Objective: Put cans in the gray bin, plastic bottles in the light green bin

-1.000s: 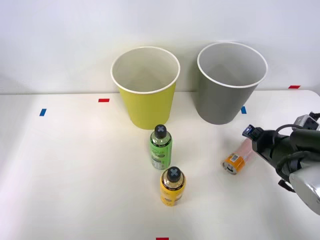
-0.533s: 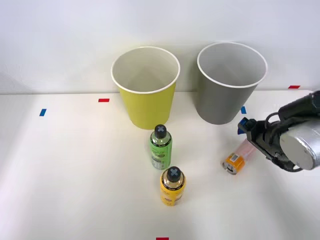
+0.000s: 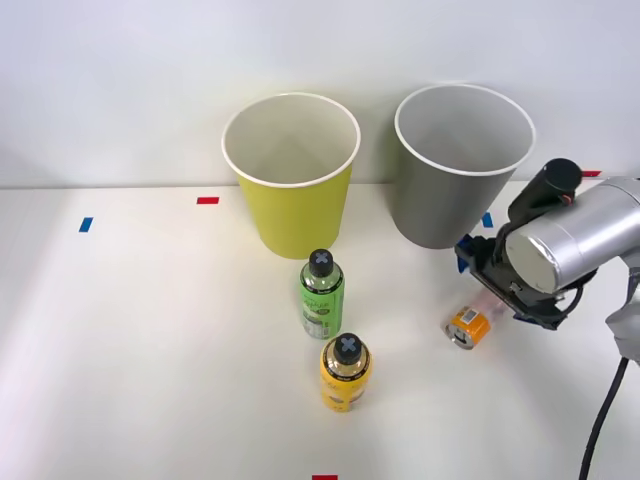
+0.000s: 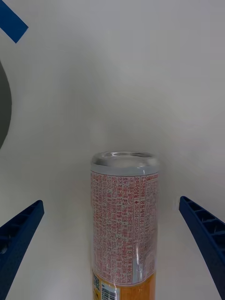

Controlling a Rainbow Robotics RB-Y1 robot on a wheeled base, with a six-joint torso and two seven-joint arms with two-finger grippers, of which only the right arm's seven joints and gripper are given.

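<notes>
your pink speckled can (image 4: 124,220) lying flat on the white table (image 3: 150,350), orange band, silvery end, right gripper (image 4: 112,253) jaws spread wide either side of it

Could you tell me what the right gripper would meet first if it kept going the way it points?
Most likely the can, lying on the table between the open right gripper's fingers.
</notes>
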